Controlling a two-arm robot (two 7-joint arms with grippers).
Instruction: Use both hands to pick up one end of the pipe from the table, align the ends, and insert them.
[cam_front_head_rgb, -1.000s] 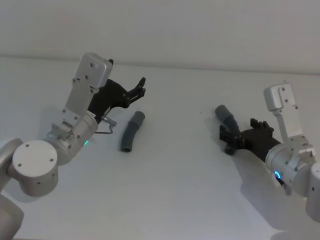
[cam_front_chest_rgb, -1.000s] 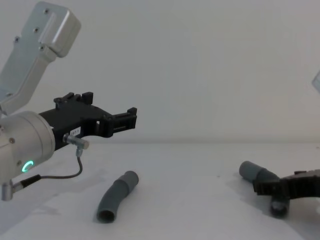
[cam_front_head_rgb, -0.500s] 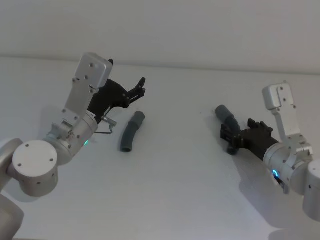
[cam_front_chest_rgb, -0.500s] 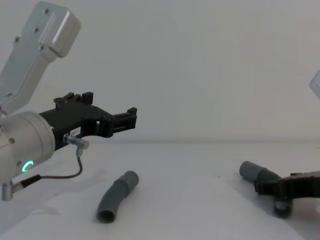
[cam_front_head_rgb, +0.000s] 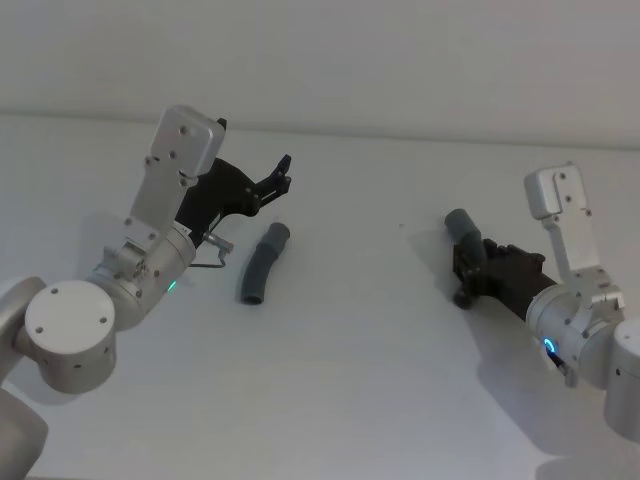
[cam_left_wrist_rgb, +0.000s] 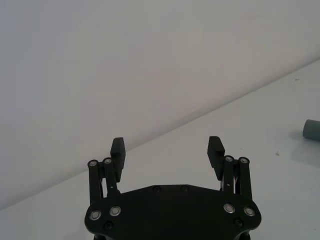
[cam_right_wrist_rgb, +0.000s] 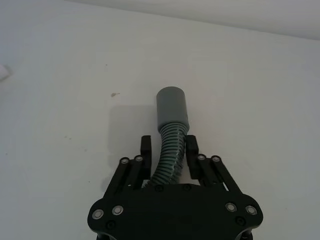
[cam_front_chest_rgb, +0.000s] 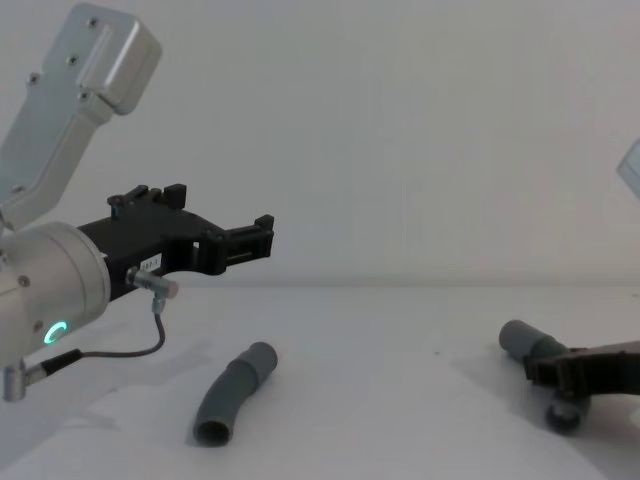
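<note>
One dark-grey bent pipe piece (cam_front_head_rgb: 260, 262) lies on the white table (cam_front_head_rgb: 350, 350), its open mouth (cam_front_chest_rgb: 211, 433) facing me in the chest view. My left gripper (cam_front_head_rgb: 283, 172) hovers open above and behind it, nothing between its fingers (cam_left_wrist_rgb: 118, 148). The other pipe piece (cam_front_head_rgb: 462, 225) has a ribbed body and a smooth grey end (cam_right_wrist_rgb: 172, 107). My right gripper (cam_right_wrist_rgb: 168, 147) is closing on its ribbed middle, low over the table at the right (cam_front_chest_rgb: 560, 380). The ribbed piece's near end is hidden behind the gripper.
A pale wall rises behind the table's far edge (cam_front_head_rgb: 400, 135). A thin cable (cam_front_chest_rgb: 120, 352) loops under my left wrist. Bare table surface lies between the two pipe pieces.
My right gripper is closing on its pipe piece, and the piece's free end has shifted to the right. The left arm and the left pipe piece have not moved.
</note>
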